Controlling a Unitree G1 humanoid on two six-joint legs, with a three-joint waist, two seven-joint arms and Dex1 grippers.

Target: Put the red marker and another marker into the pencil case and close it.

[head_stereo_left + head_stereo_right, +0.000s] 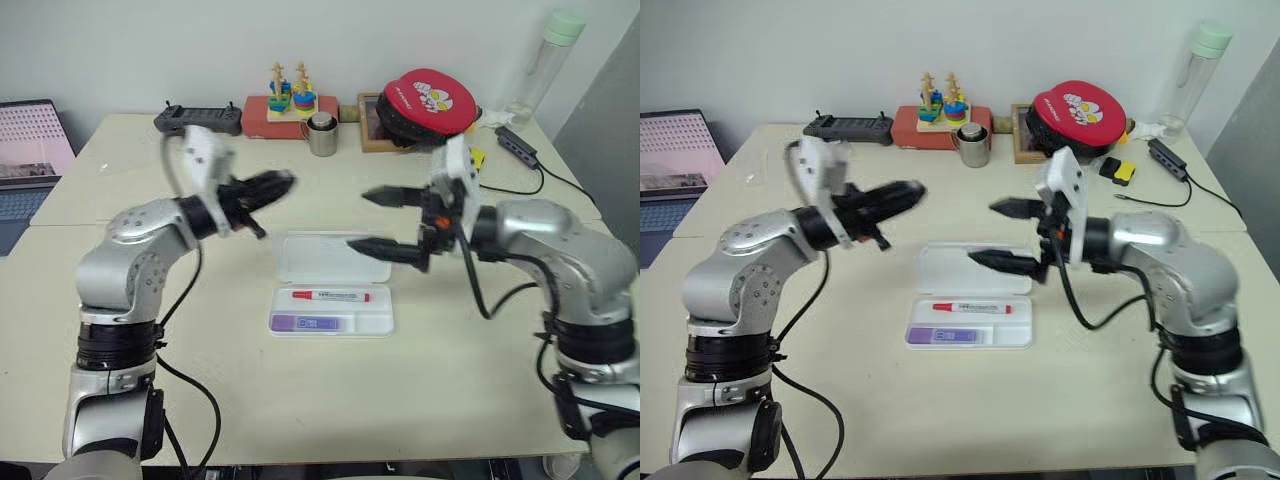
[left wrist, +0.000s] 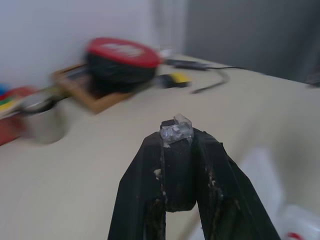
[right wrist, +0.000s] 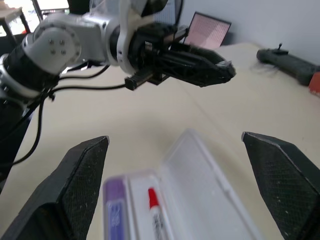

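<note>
Beige tabletop lies bare all around the pencil case, which sits open near its middle with the lid laid flat on the far side. Clutter keeps to the far edge: a metal cup, a red pouch and a wooden stacking toy. Inside the case, the red marker lies just behind the purple highlighter. Left of the case, the left gripper hangs raised, roughly level, fingers pressed together on a small piece of clear plastic. Right of the case, the right gripper points across its lid, fingers spread wide.
</note>
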